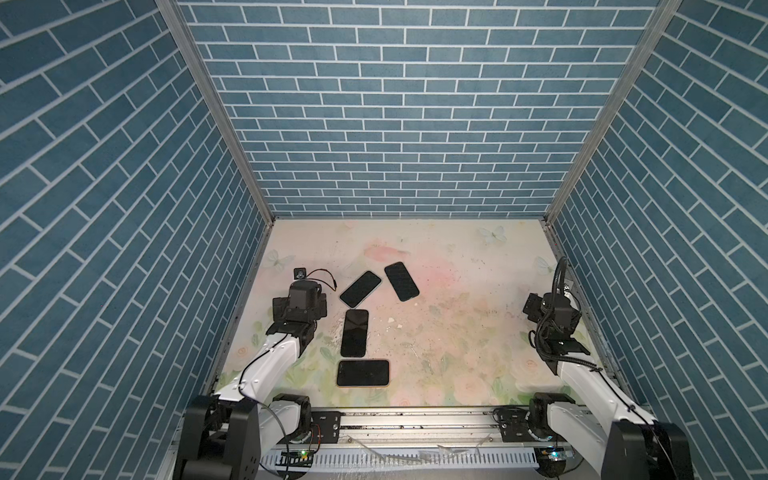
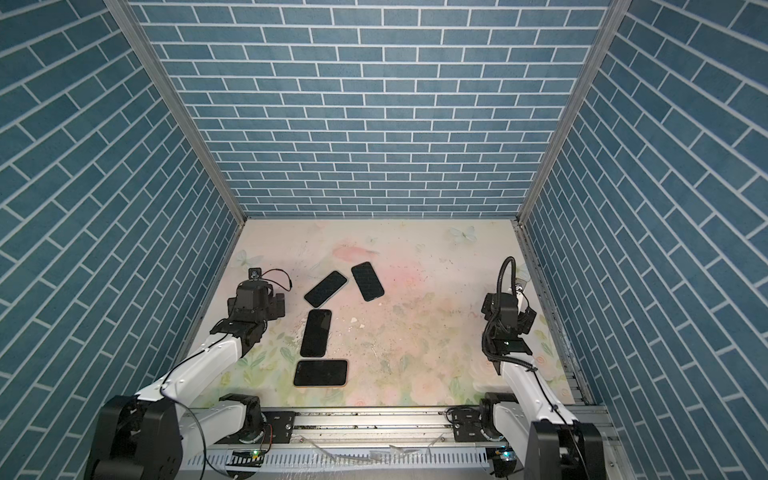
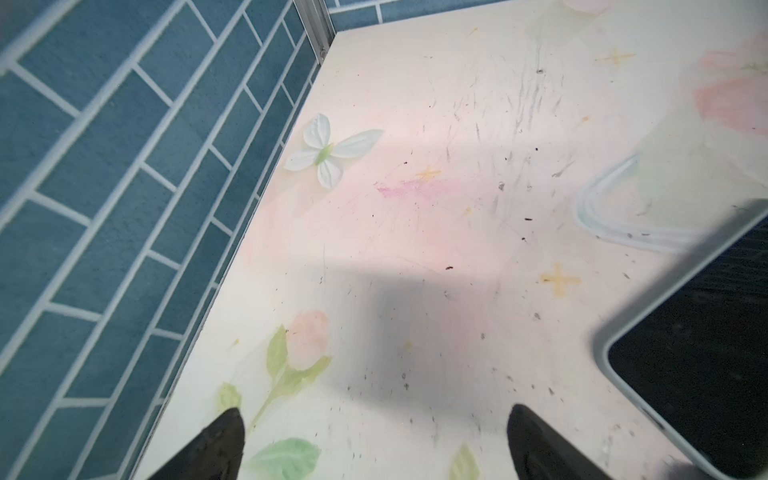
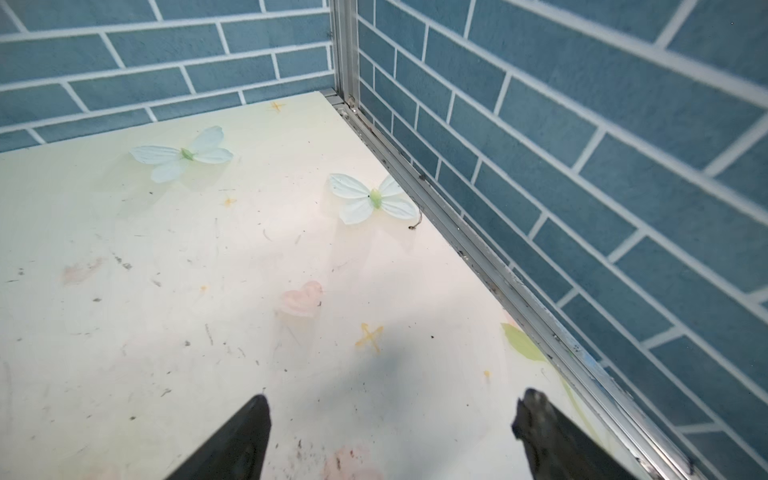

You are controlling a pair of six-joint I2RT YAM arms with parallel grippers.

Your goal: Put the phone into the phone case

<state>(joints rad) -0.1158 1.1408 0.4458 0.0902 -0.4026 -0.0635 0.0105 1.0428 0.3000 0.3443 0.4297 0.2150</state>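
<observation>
Several dark-screened phones lie flat on the left half of the floral table in both top views. Two are tilted at the back: one mint-rimmed phone and one blue-rimmed phone. A plain black phone lies in the middle, and a tan-rimmed phone lies crosswise in front. I cannot tell a separate empty phone case among them. My left gripper hovers open and empty, just left of the mint-rimmed phone. My right gripper is open and empty by the right wall.
Blue brick-pattern walls enclose the table on three sides, with metal rails along their feet. An aluminium rail carrying both arm bases runs along the front. Small white crumbs lie right of the black phone.
</observation>
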